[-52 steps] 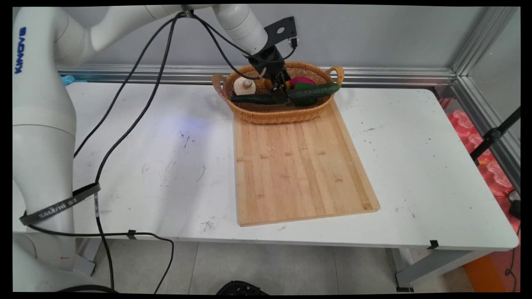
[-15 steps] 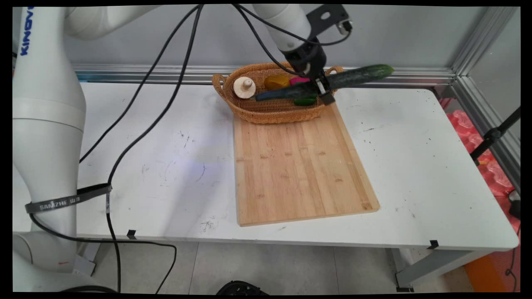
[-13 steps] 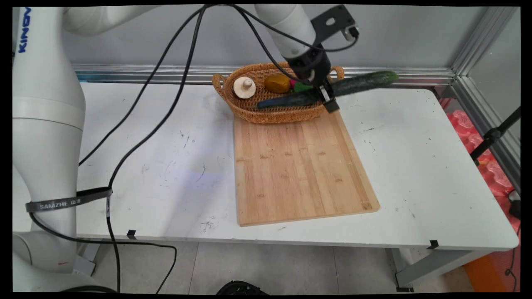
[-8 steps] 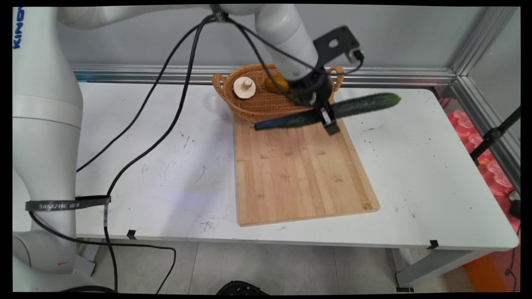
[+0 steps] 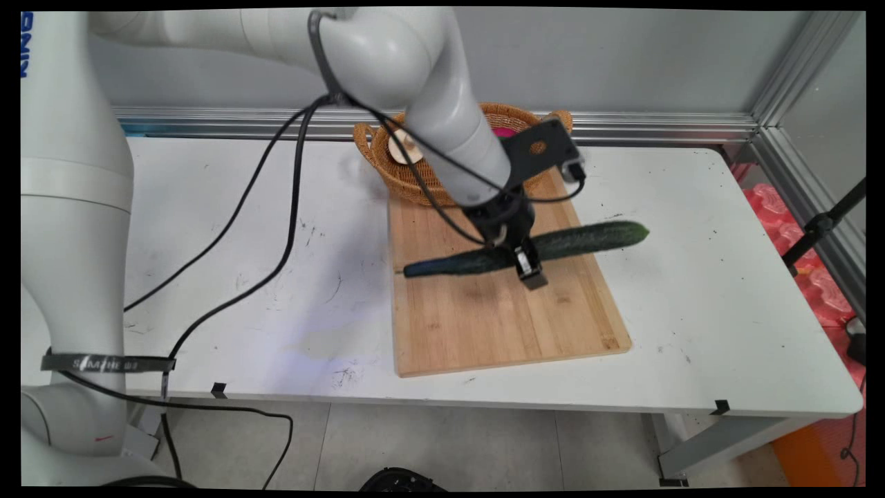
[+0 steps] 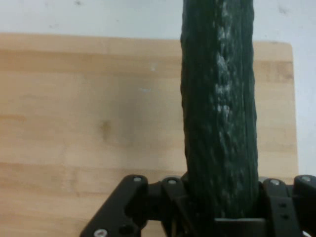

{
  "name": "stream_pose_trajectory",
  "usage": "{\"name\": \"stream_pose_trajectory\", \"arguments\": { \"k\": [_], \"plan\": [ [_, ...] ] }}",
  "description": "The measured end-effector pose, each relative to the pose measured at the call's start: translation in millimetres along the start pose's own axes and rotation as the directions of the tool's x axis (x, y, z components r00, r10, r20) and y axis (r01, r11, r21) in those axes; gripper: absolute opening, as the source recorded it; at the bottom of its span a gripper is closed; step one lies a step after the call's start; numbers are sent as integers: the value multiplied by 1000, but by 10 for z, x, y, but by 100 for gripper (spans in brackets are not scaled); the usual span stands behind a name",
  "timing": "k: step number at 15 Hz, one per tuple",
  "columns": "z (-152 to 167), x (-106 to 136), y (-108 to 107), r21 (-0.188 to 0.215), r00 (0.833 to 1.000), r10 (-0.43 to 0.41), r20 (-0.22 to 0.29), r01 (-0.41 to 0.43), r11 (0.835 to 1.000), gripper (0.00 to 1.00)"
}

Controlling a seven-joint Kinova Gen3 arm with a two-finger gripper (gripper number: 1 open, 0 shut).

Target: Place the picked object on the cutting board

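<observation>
A long dark green cucumber (image 5: 588, 240) hangs roughly level above the wooden cutting board (image 5: 484, 318), with my gripper (image 5: 524, 261) shut on it near its middle. Its right end reaches past the board's right edge over the white table. In the hand view the cucumber (image 6: 219, 108) runs up the picture from between the gripper (image 6: 222, 217) linkage, with the cutting board (image 6: 89, 123) below it.
A wicker basket (image 5: 387, 155) stands at the board's far end, partly hidden by the arm; a cream mushroom-shaped piece (image 5: 395, 146) and something pink (image 5: 503, 130) show in it. Black cables hang over the table's left half. Red packing (image 5: 823, 283) lies off the table's right side.
The gripper lifted the cucumber out of the basket, swung it right, then brought it toward the near side and down over the middle of the cutting board.
</observation>
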Motion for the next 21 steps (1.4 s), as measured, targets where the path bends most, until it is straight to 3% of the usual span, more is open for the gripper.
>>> {"name": "stream_pose_trajectory", "arguments": {
  "k": [6,14,15,21],
  "plan": [
    [215,-226,152,-4,1000,-10,12,10,1000,0],
    [425,-444,181,1,1000,-1,21,1,1000,0],
    [450,-463,180,0,1000,2,21,-2,1000,100],
    [566,-553,161,-2,1000,14,18,-14,1000,100]
  ]
}}
